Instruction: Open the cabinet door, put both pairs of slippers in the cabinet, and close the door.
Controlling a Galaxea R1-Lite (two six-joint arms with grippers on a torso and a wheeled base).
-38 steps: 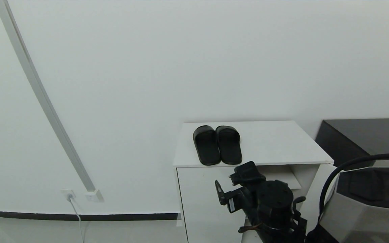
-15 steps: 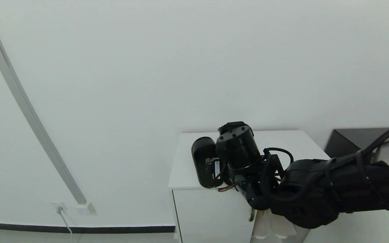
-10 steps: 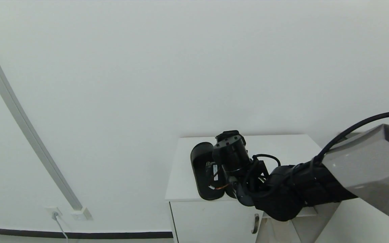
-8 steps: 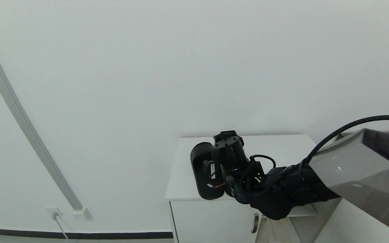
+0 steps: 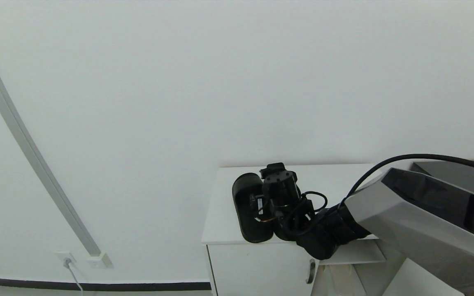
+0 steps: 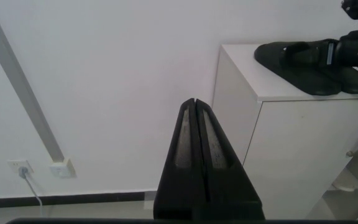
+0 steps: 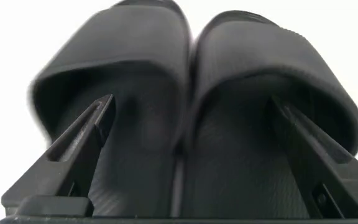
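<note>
The right gripper (image 7: 191, 109) is observed with its fingers (image 7: 73, 158) set wide apart. One finger is seen at the foot opening of each of the two black slippers (image 7: 154, 68), just under the straps. No closure upon either slipper is noted. In the head view the right gripper (image 5: 261, 204) is found low over the black slippers (image 5: 246, 213). The slipper on the robot's left is largely exposed and the other is mostly covered by the wrist. The pair is laid side by side, touching, on top of the white cabinet (image 5: 344, 181), near its front edge and toward its left end.

The left gripper (image 6: 194, 146) is recorded with its fingers pressed together, nothing being held between them. It is held low, to the left of the cabinet (image 6: 291, 143) and well apart from it, with the black slippers (image 6: 303, 59) seen beyond on the top.

On the cabinet front, a door panel on the left is found shut, with a handle (image 5: 311, 271) at its right edge. To the right of the handle the interior is exposed and a shelf (image 5: 356, 253) is visible.

Behind, a grey trunking (image 5: 27, 144) is run obliquely down the white wall, ending beside a socket (image 5: 66, 259) with a plug inserted. A dark skirting band (image 5: 97, 284) is noted at the wall's foot. A dark unit (image 5: 459, 170) is seen to the right of the cabinet.
</note>
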